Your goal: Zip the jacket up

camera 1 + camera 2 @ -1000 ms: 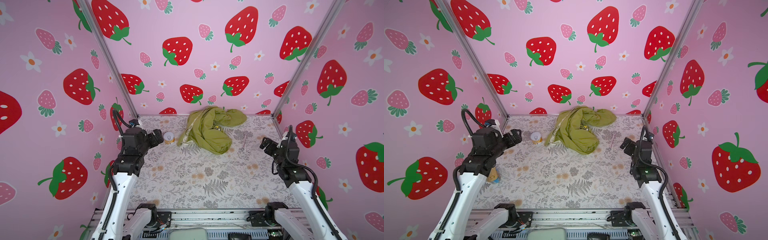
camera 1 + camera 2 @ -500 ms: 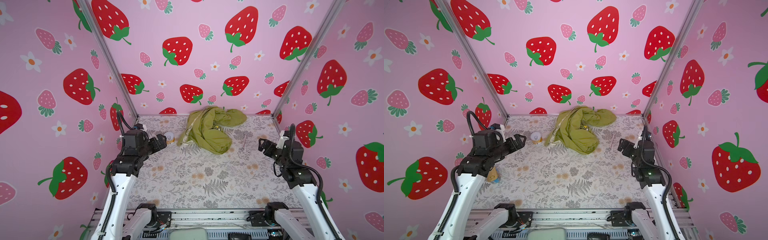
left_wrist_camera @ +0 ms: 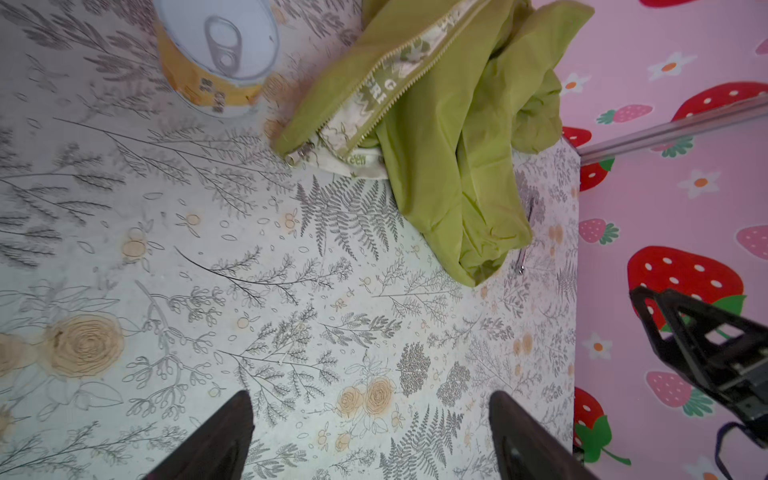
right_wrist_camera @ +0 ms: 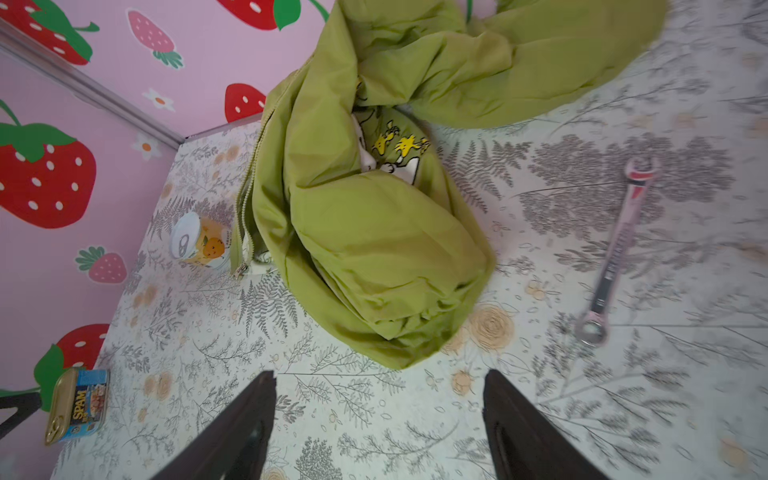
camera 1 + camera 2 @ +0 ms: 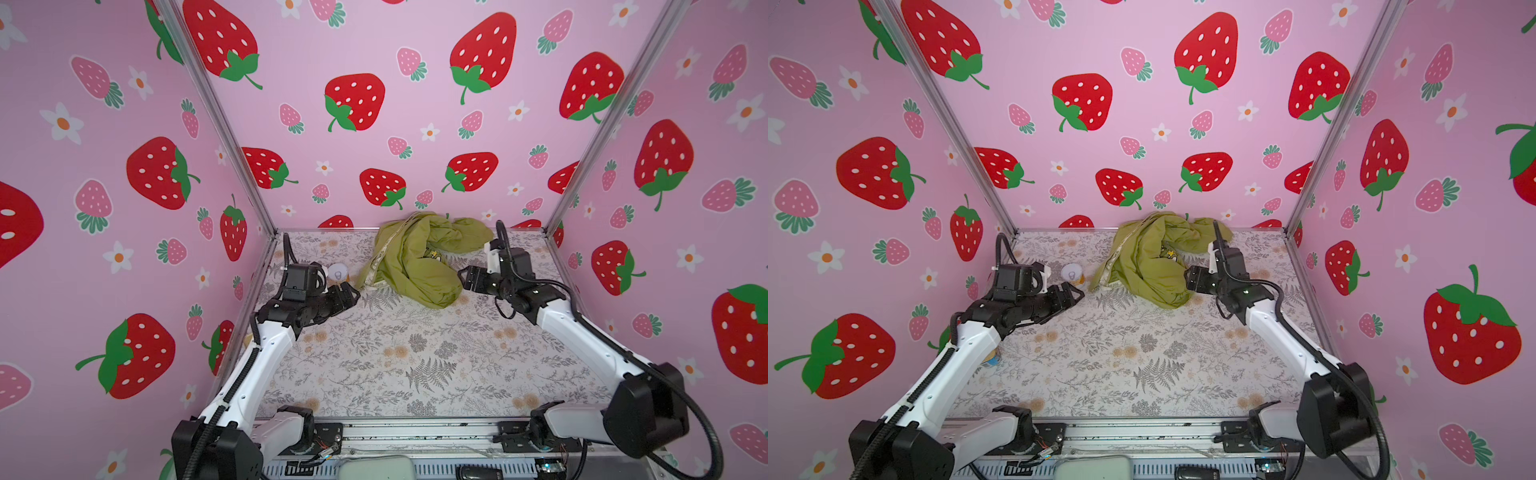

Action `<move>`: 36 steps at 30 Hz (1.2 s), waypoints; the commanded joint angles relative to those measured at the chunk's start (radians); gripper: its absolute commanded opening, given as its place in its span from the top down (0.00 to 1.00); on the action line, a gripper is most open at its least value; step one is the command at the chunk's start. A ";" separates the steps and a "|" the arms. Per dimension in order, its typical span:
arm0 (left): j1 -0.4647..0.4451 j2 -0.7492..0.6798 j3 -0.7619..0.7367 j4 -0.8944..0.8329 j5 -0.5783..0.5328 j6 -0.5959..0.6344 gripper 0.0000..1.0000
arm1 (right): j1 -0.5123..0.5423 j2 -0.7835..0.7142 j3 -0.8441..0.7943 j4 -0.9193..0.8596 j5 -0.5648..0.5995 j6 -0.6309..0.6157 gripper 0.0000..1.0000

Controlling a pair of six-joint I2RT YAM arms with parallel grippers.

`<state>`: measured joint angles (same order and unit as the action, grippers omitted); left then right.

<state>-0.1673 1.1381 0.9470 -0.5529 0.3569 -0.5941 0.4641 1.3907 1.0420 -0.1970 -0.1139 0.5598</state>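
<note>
The olive-green jacket [image 5: 415, 266] lies crumpled at the back middle of the floral table, in both top views [image 5: 1142, 266]. Its zipper is undone, with cream patterned lining between the two rows of teeth [image 3: 399, 70]. The metal zipper slider [image 3: 297, 156] rests on the table at the jacket's left corner, also visible in the right wrist view [image 4: 240, 272]. My left gripper [image 5: 353, 297] [image 3: 370, 397] is open and empty, just short of that corner. My right gripper [image 5: 461, 276] [image 4: 379, 374] is open and empty, close to the jacket's bunched lower right fold [image 4: 374, 228].
A yellow can with a pull-tab lid [image 5: 338, 272] [image 3: 216, 54] stands just left of the jacket's corner. A metal wrench [image 4: 619, 245] lies on the table right of the jacket. A SPAM tin [image 4: 79, 405] sits by the left wall. Pink strawberry walls enclose three sides.
Both arms have reached forward and inward toward the jacket. Both pairs of jaws have narrowed slightly but stay open. The jacket has not moved.
</note>
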 commanded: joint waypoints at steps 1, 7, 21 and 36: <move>-0.071 -0.003 -0.028 0.050 -0.013 -0.047 0.10 | 0.014 0.131 0.064 -0.002 0.102 -0.003 0.19; -0.133 -0.046 -0.108 0.087 -0.034 -0.091 0.09 | 0.015 0.339 0.182 -0.033 0.200 -0.023 0.14; -0.131 -0.108 -0.113 0.016 -0.075 -0.078 0.08 | -0.001 0.576 0.293 0.028 0.111 -0.026 0.58; -0.087 0.001 0.063 -0.063 -0.118 0.001 0.13 | 0.042 0.165 0.098 -0.017 -0.039 -0.055 1.00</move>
<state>-0.2577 1.1206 0.9428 -0.5789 0.2623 -0.6273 0.4953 1.6222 1.1904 -0.1753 -0.1215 0.5190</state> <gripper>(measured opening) 0.875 0.071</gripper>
